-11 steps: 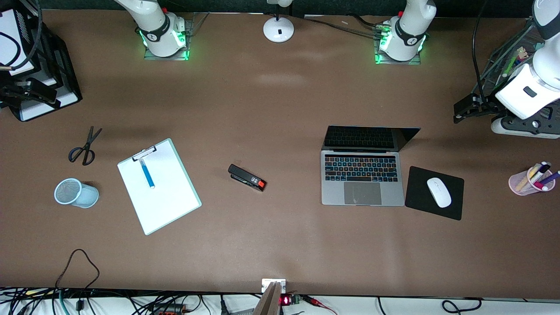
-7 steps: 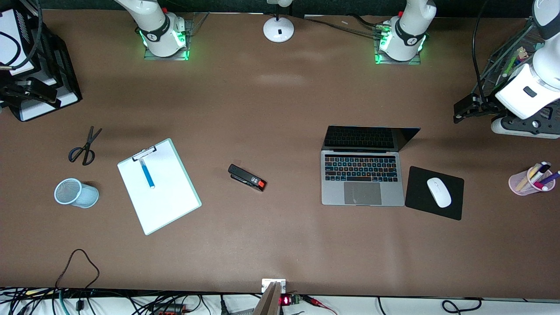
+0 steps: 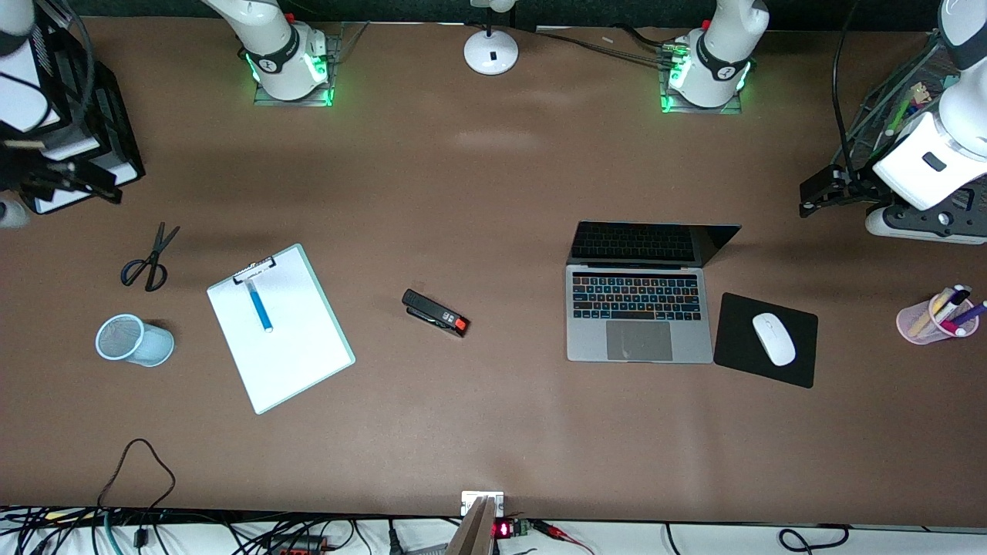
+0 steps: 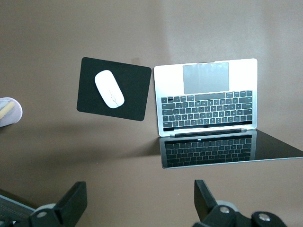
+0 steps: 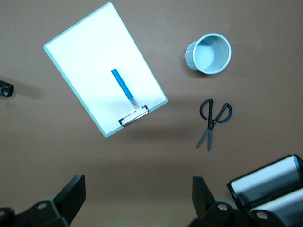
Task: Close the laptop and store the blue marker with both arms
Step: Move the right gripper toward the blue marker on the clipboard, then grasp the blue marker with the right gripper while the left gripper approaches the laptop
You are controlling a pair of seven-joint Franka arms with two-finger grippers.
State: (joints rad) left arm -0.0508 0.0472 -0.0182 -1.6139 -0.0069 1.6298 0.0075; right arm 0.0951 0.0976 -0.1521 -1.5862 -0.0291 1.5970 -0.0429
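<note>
The silver-grey slim laptop [image 3: 638, 308] with black keys sat open toward the left arm's end of the brown table [image 3: 493, 432], its dark screen tilted back toward the robots' bases, just beside a black mouse pad [image 3: 732, 347] bearing a white mouse [image 3: 773, 338]; the slim bright-blue marker [image 3: 259, 306] lay on a white clipboard [image 3: 293, 354] with a pale teal edge toward the right arm's end, its long axis running roughly from the clip toward the front camera; a light-blue mesh cup [image 3: 133, 340] stood near the clipboard, dark-handled scissors [image 3: 149, 259] lay close to both, and a black stapler [image 3: 434, 312] with a red tip lay between clipboard and laptop; the left gripper [image 4: 137, 208] hung high over the table edge near the laptop's lid side, fingers spread wide with nothing between them; the right gripper [image 5: 137, 203] hung over the table's end by a black-and-white box [image 5: 267, 187], likewise spread and empty; judging from this, each arm was the nearer one to its own object: left to the lid's free edge, right to the marker, whose axis the fingers would have to straddle crosswise
</note>
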